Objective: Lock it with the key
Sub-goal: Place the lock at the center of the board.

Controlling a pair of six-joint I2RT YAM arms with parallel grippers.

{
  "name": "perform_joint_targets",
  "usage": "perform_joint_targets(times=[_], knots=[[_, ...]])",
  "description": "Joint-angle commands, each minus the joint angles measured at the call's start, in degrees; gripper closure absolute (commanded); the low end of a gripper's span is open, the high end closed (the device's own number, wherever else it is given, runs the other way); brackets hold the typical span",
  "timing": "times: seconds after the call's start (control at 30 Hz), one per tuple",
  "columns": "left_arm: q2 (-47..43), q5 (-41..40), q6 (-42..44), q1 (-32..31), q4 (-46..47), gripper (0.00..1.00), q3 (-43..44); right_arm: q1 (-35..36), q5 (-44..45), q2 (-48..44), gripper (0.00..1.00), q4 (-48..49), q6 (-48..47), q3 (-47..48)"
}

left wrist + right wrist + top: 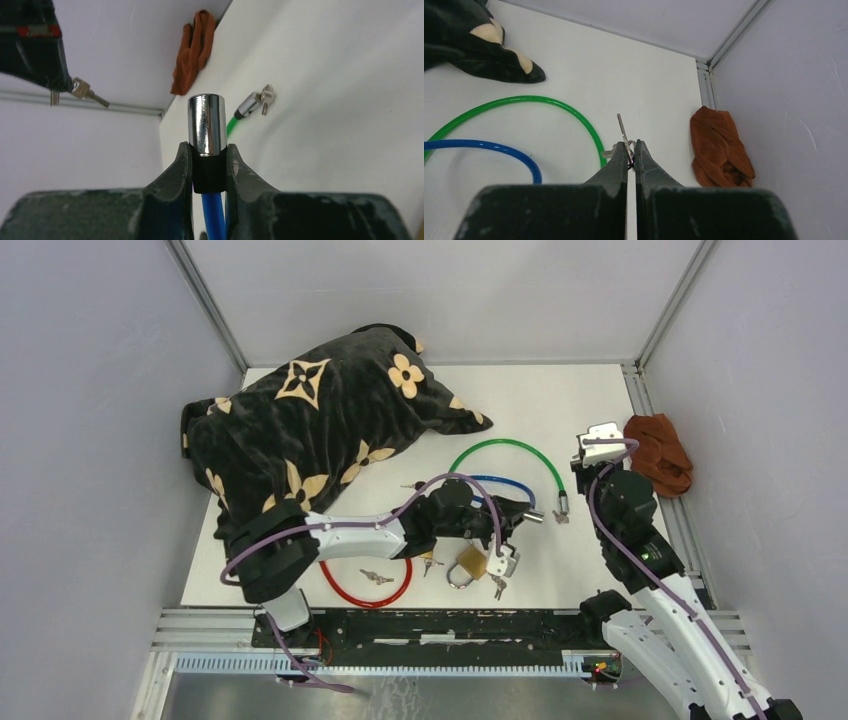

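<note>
While the left gripper [207, 152] clamps the black collar of the blue cable lock [207, 125], the lock's chrome end stands clear of the fingertips, near the middle of the surface [560, 400], toward the near edge. The right gripper [631, 150], up by the right edge, is closed tight on a key [623, 127], its blade projecting beyond the tips; more keys [87, 92] dangle beneath it. Green cable [505, 447]: arched behind the blue one, its metal end lying between the grippers. Padlock [470, 565] and red cable [365, 595]: near edge. Cloth [658, 452]: right edge. Cushion [320, 420]: far left corner.
</note>
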Motion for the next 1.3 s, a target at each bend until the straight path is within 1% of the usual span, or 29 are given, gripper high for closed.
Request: perform_joint_targets(times=[0.0,0.1,0.23,0.27,0.37,0.4,0.47,0.5,0.6,0.7,0.8,0.93,1.0,1.07,1.1,1.23,1.27], knots=[[5.9,5.5,11.1,-1.8,13.4,0.98,4.2,-0.1,2.5,-2.1,1.00,-0.6,-1.4,1.3],[9.9,6.4,11.1,-3.4,14.3,0.98,6.6,-0.2,-0.5,-2.9,1.00,-1.4,-1.6,1.0],[13.4,6.0,9.1,-5.9,11.7,0.98,8.6,-0.2,-8.0,-2.6,1.00,-3.0,-1.6,0.9],[14.1,5.3,8.2,-6.5,10.6,0.92,8.7,-0.1,-10.4,-1.9,1.00,-3.8,-1.5,1.0],[15.2,4.5,7.7,-8.0,7.4,0.50,8.1,-0.2,-16.0,0.5,1.00,-5.6,-0.8,0.5],[15.3,4.4,7.7,-8.6,7.3,0.41,7.4,-0.2,-17.7,1.5,1.00,-5.9,-0.3,0.0],[15.0,3.8,6.8,-9.6,7.2,0.06,6.6,-0.2,-20.8,3.1,1.00,-6.0,1.1,-1.1],[14.2,3.4,5.8,-10.1,6.8,0.01,6.5,-0.2,-21.6,4.1,1.00,-5.9,1.9,-1.7],[11.4,2.2,0.8,-11.4,4.0,0.00,6.0,-0.1,-25.9,7.2,1.00,-5.7,4.1,-3.8],[7.3,-1.0,-6.4,-12.0,-0.6,0.00,5.2,-0.2,-28.5,10.0,1.00,-6.1,5.7,-6.0],[2.4,-6.2,-16.8,-12.0,-7.9,0.00,5.0,-0.1,-31.3,11.7,1.00,-5.7,7.6,-9.4],[-5.5,-9.9,-25.4,-12.0,-18.1,0.00,1.9,-0.2,-32.5,14.6,1.00,-4.7,10.2,-13.6],[-8.8,-12.1,-30.1,-11.9,-19.5,0.00,-0.5,-0.2,-33.4,16.9,1.00,-4.0,11.5,-14.8],[-11.6,-15.1,-34.1,-11.7,-18.1,0.00,-3.7,-0.1,-33.3,19.7,0.99,-3.9,13.0,-15.1],[-13.2,-16.7,-36.3,-11.5,-16.8,0.00,-5.3,-0.2,-33.1,20.8,0.95,-3.9,13.2,-15.0],[-17.8,-22.3,-44.2,-9.5,-11.3,0.00,-10.8,-0.1,-31.1,24.5,0.64,-6.3,13.7,-11.9],[-19.0,-25.6,-46.5,-8.7,-9.0,0.00,-12.6,-0.2,-30.3,25.0,0.58,-7.3,13.6,-10.6]])
